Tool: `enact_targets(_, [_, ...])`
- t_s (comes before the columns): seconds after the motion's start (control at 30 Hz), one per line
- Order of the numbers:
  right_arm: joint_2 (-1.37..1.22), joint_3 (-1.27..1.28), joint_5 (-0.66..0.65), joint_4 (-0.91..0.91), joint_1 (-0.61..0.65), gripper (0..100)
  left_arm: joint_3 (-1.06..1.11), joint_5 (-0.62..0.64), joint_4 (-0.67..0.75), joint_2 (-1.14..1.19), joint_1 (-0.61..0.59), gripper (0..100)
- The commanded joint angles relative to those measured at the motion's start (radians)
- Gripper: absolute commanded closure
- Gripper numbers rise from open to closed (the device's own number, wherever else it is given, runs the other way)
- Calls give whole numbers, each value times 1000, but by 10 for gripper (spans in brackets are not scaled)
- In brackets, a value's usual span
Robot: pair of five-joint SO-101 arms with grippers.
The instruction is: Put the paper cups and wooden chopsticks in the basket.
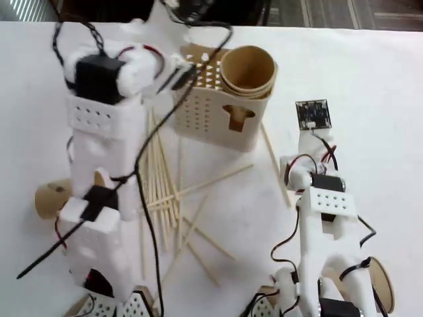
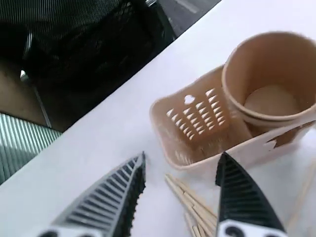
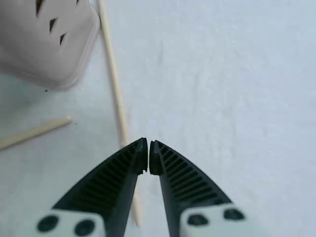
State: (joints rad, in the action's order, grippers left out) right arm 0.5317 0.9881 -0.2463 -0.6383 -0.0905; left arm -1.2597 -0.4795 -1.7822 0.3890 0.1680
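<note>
A beige perforated basket [image 1: 210, 113] stands at the back middle of the table with stacked paper cups [image 1: 248, 71] upright in its right end. My left gripper [image 2: 183, 159] is open, just off the basket's [image 2: 197, 123] left end and above a bundle of wooden chopsticks [image 2: 195, 210]. Several chopsticks [image 1: 166, 191] lie scattered in front of the basket. One chopstick [image 3: 114, 84] lies beside the basket's right corner [image 3: 54, 44]; my right gripper [image 3: 148, 145] is shut above it, with nothing between its fingers. Loose paper cups lie at the left [image 1: 51, 198] and at the front right [image 1: 382, 284].
The left arm [image 1: 99, 165] covers the left part of the table, the right arm [image 1: 327, 205] the front right. Black cables [image 1: 149, 224] trail over the chopsticks. A white cloth [image 1: 370, 86] covers the table, bare at the back right.
</note>
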Motion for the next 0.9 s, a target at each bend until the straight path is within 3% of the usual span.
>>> enact_targets(0.0, [24, -8, -3, 15, -2, 974, 106, 3, -6, -107, -79, 767])
enact_targets(0.57, [24, -8, -3, 15, -2, 974, 988, -347, -3, -591, -364, 793])
enact_targets(0.87, [24, -8, -3, 15, -4, 974, 1293, -373, 83, -624, -472, 793])
